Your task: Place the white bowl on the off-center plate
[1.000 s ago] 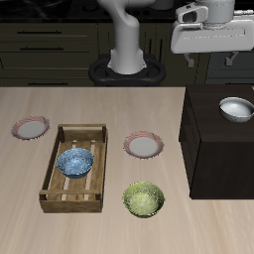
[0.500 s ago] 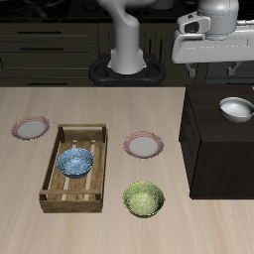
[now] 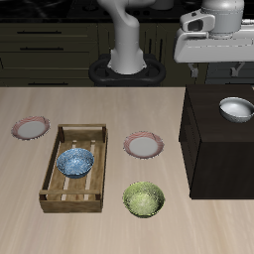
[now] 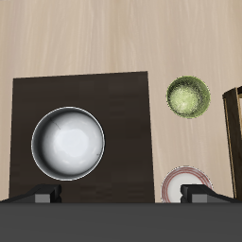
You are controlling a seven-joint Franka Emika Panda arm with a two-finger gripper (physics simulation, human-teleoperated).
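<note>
The white bowl [image 3: 236, 109] sits upright on top of a dark cabinet [image 3: 213, 149], and it also shows in the wrist view [image 4: 68, 144]. My gripper [image 3: 217, 67] hangs high above the cabinet, open and empty, its fingers [image 4: 43, 196] spread wide and well clear of the bowl. The off-center plate [image 3: 30, 127], white with a pinkish-red rim, lies on the table far from the cabinet, beyond the wooden tray. It is out of the wrist view.
A like plate [image 3: 144, 146] lies mid-table near the cabinet, and it shows in the wrist view [image 4: 186, 184]. A wooden tray [image 3: 71, 189] holds a blue patterned bowl [image 3: 75, 162]. A yellow-green bowl [image 3: 144, 198] stands near the table's front edge.
My gripper has shifted a little sideways, farther over the dark cabinet, and slightly lower. The bowls and plates have not moved.
</note>
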